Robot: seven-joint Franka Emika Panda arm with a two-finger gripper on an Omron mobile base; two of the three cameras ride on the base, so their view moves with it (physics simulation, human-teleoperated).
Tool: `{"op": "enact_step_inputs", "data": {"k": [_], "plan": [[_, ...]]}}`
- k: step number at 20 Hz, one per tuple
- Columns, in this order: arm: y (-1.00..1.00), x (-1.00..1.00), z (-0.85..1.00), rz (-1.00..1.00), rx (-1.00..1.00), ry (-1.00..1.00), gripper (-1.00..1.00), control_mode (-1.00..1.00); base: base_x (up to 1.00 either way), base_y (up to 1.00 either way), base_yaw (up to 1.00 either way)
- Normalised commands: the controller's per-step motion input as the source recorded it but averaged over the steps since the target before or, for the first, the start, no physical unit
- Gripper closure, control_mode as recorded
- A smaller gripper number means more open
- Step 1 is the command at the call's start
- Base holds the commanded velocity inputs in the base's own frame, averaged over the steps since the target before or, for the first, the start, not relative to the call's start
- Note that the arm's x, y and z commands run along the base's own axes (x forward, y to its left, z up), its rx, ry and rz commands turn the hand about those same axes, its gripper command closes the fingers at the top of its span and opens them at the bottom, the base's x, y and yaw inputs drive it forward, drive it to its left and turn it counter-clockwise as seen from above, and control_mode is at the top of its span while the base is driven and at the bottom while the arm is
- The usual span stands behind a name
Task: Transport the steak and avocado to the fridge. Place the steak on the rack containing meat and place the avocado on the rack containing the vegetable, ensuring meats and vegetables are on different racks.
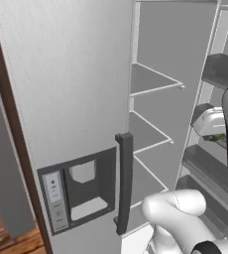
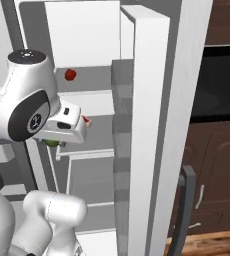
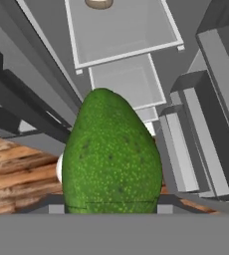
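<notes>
The avocado (image 3: 111, 154), green and pebbled, stands between the jaws in the hand view, and my gripper (image 3: 111, 208) is shut on it. From the right base view the hand sits in front of the open fridge (image 2: 147, 125) at mid height, with a bit of the avocado (image 2: 52, 143) showing under it. The left base view also shows the avocado (image 1: 217, 138) as a green patch below the hand, in front of the right-hand shelves. A small red chunk (image 2: 70, 74) lies on an upper rack. A red and white bit (image 2: 86, 120) peeks out beside the hand. Which of the two is the steak I cannot tell.
The closed left door with its dispenser panel (image 1: 76, 188) and dark handle (image 1: 124, 183) stands to the left of the pale shelves (image 1: 153, 82). The open right door's edge (image 2: 137, 60) is close to the hand. Dark cabinets (image 2: 217, 150) stand at the right. A tan round item (image 3: 99, 3) lies on a shelf.
</notes>
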Motion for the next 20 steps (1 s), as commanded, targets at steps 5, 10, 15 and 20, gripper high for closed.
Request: {"op": "enact_step_inputs", "data": {"k": [5, 10, 15, 20], "plan": [[0.0, 0.0, 0.0, 0.0, 0.0, 0.0, 1.0, 1.0, 0.66, 0.1, 0.11], [0.0, 0.0, 0.0, 0.0, 0.0, 0.0, 1.0, 1.0, 0.77, 0.09, 0.1], [0.08, 0.29, -0.01, 0.01, -0.02, 0.0, 1.0, -1.0, 0.11, 0.03, 0.01], [0.0, 0.43, 0.0, 0.0, -0.05, -0.04, 1.0, -1.0, 0.0, 0.0, 0.0]]}}
